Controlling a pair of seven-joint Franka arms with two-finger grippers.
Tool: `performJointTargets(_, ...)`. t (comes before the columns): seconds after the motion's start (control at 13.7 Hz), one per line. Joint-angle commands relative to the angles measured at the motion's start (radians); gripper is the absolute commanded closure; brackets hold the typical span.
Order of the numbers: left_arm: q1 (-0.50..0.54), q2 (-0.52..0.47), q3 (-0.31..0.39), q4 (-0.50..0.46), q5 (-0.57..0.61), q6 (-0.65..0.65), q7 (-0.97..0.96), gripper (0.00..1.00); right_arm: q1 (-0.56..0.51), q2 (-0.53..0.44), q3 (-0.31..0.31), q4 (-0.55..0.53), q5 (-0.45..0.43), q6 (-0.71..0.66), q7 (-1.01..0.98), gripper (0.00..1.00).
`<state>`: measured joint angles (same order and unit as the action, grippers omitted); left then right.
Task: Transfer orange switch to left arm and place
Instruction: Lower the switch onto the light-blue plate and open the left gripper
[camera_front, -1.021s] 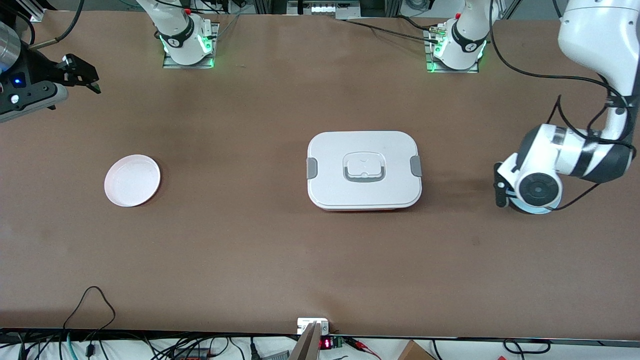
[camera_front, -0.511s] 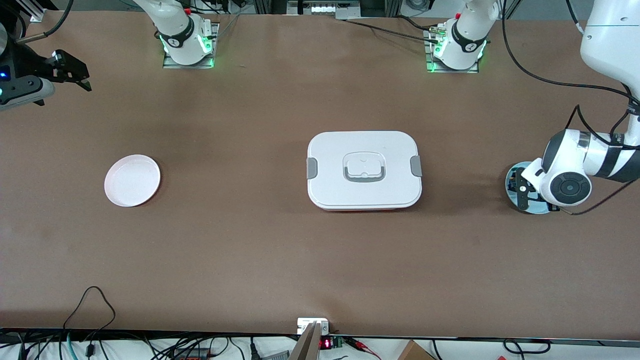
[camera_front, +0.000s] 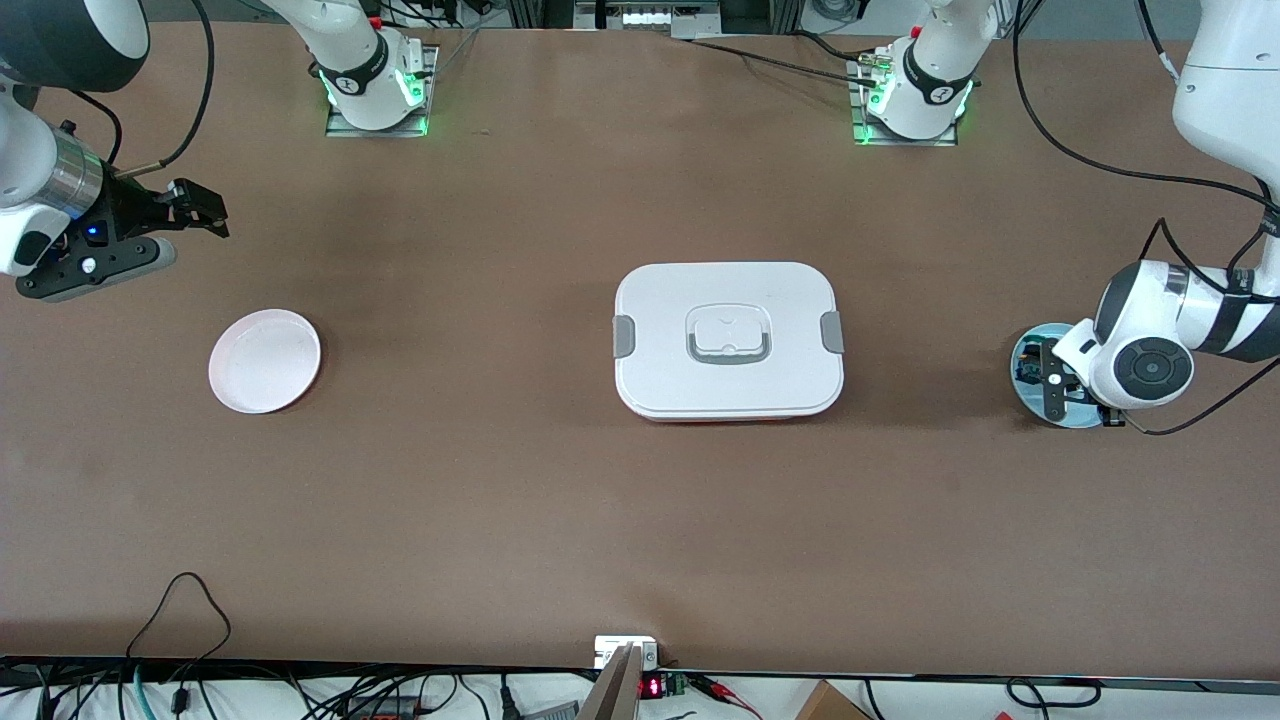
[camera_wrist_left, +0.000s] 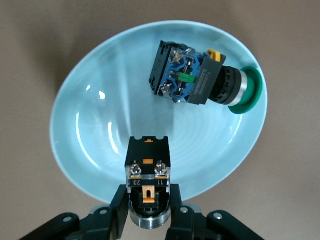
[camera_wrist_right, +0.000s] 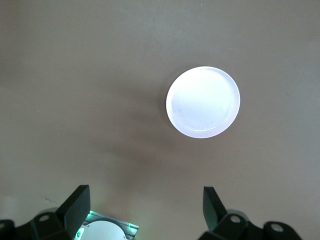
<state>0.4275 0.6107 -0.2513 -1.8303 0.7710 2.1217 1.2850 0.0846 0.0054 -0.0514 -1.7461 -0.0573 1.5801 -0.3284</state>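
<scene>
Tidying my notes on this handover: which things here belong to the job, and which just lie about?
Job:
- orange switch, in the shut left gripper over the blue bowl
- right gripper, open, waiting above the table near the white plate
- box mid-table, to avoid

Lying about:
- green-button switch in the bowl

orange switch (camera_wrist_left: 148, 176) pinched in the left gripper (camera_wrist_left: 146, 202)

small black cube, orange bits, metal collar, held over a pale blue dish; white lidded box (camera_front: 728, 340) mid-table, well apart

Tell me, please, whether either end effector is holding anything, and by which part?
The left end effector grips the orange switch by its metallic round end, over the blue plate. The right end effector is open, holding nothing.
</scene>
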Motion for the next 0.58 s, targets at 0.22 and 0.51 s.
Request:
performJointTargets(0.22, 0.013, 0.018, -0.009, -0.001, 0.030, 0.020, 0.004, 0.96, 0.015, -0.044, 0.002, -0.015, 0.048, 0.008, 0.023, 0.00)
performJointTargets(0.51, 0.022, 0.017, -0.013, -0.001, 0.048, 0.026, 0.040, 0.00, 0.029, -0.048, 0.005, -0.013, 0.048, 0.008, 0.092, 0.00)
